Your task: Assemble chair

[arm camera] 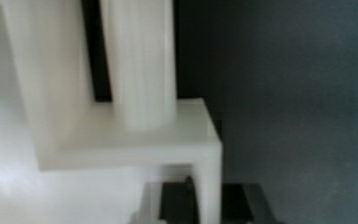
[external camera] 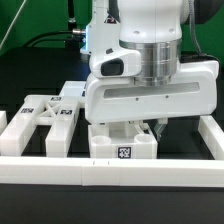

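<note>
Exterior view: we see the arm's fingers (external camera: 150,128) low over the black table (external camera: 190,138), mostly hidden beneath the white wrist body. They are closed together, and they pinch the white chair block. Just under them, at the near middle, sits this white chair block (external camera: 124,148) with a square tag on its near face. The cross-braced frame (external camera: 48,115) lies toward the exterior view's left, apart from the block. White border rails (external camera: 110,176) ring the parts. In the wrist view, blurred white posts (arm camera: 144,60) rise from a blocky base (arm camera: 149,145).
</note>
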`<state>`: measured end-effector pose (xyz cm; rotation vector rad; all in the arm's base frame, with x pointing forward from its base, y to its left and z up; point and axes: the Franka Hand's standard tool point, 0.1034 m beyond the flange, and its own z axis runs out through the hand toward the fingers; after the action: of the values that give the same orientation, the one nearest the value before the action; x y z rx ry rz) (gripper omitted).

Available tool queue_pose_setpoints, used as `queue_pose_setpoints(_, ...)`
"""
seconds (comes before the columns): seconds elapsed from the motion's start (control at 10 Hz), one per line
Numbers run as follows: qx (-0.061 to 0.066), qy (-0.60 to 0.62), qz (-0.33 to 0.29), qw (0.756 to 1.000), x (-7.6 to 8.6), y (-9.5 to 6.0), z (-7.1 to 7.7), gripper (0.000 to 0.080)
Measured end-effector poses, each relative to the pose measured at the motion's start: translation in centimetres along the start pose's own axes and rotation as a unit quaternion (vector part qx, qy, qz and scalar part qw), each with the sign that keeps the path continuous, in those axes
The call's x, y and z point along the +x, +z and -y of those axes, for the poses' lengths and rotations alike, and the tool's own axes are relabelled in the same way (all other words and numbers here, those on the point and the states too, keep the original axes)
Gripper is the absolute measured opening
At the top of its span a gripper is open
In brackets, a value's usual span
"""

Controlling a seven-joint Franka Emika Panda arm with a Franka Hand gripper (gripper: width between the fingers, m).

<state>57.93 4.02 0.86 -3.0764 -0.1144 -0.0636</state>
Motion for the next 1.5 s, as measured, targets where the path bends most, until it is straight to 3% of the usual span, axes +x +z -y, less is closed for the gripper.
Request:
queue_pose_setpoints(0.1,0.001,0.016,0.000,1.000,0.1,-0.1,0.4,0.0030)
queue_pose_setpoints(0.4,0.007,0.057,-0.003,0.998,1.4,0.0,5.4,0.0030)
queue_pose_setpoints(0.6,0.010,0.058,-0.010,0.998,2.8,0.3,7.6,0.0030)
queue_pose_setpoints(1.4,0.006,0.045,-0.017,0.999,3.6,-0.1,7.1,0.0034)
queue_pose_setpoints(1.5,0.003,0.044,-0.019,0.999,3.8,-0.5,6.4,0.0275)
